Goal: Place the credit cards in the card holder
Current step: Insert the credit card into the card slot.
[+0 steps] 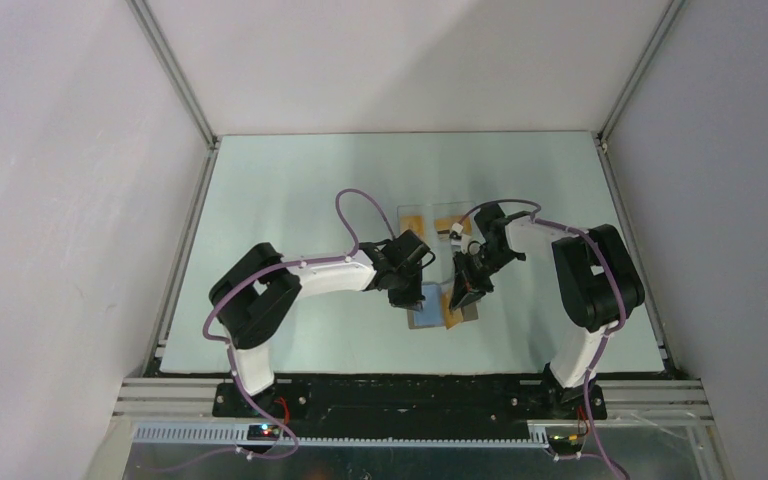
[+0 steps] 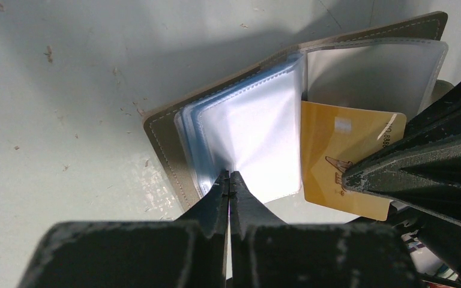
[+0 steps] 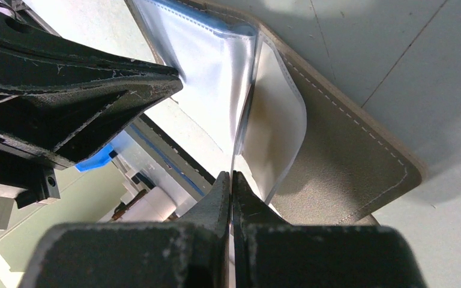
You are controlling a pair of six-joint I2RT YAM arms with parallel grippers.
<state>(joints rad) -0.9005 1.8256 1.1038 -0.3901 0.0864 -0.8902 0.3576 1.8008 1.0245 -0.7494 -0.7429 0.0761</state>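
The card holder [image 1: 422, 318] lies open on the table, with a grey-taupe cover [image 2: 162, 144] and clear plastic sleeves [image 2: 258, 132]. My left gripper [image 2: 229, 176] is shut, pinching the lower edge of one sleeve; from above it [image 1: 407, 295] sits at the holder's left side. An orange-gold credit card [image 2: 336, 150] is pinched in my shut right gripper [image 3: 232, 175], whose dark fingers [image 2: 408, 174] cover the card's right part. The card's top edge meets the open sleeve pocket [image 2: 372, 78] on the holder's right half. The right wrist view shows the card edge-on beside the cover [image 3: 348, 174].
A clear plastic box [image 1: 440, 222] with two more orange cards [image 1: 413, 218] stands just behind the two grippers. The left gripper's body [image 3: 78, 90] fills the left of the right wrist view, close to the right fingers. Enclosure walls rise along the table's left, right and far edges.
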